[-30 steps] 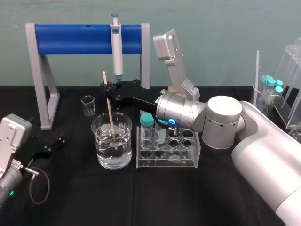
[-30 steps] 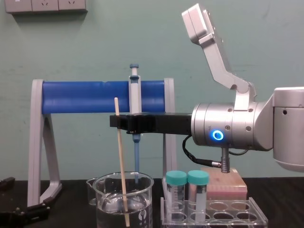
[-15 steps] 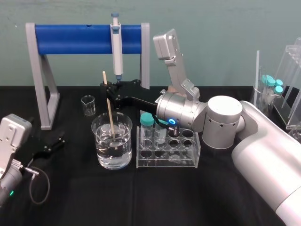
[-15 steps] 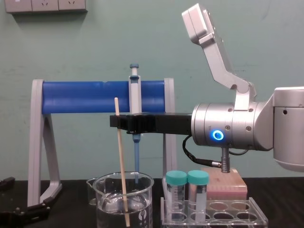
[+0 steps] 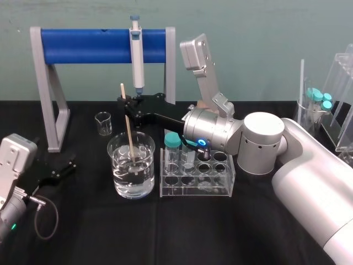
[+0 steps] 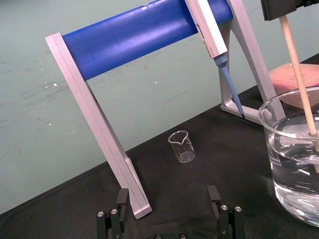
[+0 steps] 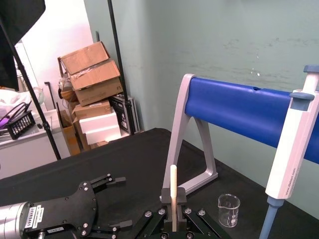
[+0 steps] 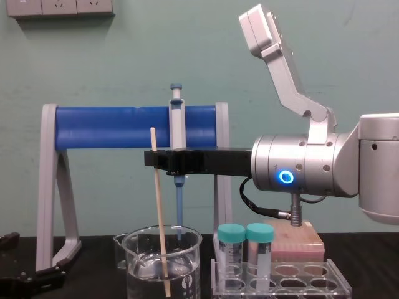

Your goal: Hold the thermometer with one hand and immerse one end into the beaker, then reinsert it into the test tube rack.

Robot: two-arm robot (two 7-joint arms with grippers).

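The thermometer [image 5: 128, 128] is a thin tan rod standing nearly upright, its lower end under the water in the large clear beaker [image 5: 131, 175]. My right gripper [image 5: 126, 104] reaches in from the right above the beaker and is shut on the rod's upper part. The chest view shows the thermometer [image 8: 160, 218] dipping into the beaker [image 8: 142, 269] below the right gripper [image 8: 153, 159]. Just right of the beaker stands the clear test tube rack [image 5: 212, 185]. My left gripper [image 6: 169, 219] is held open above the black table, left of the beaker.
A pipette [image 5: 136, 55] hangs from the blue-barred stand [image 5: 83, 45] behind the beaker. A small glass beaker [image 5: 102, 122] sits near the stand. Two teal-capped tubes [image 8: 245, 249] stand in the rack, a pinkish tip box [image 8: 298, 242] behind it. More tubes [image 5: 319, 100] stand far right.
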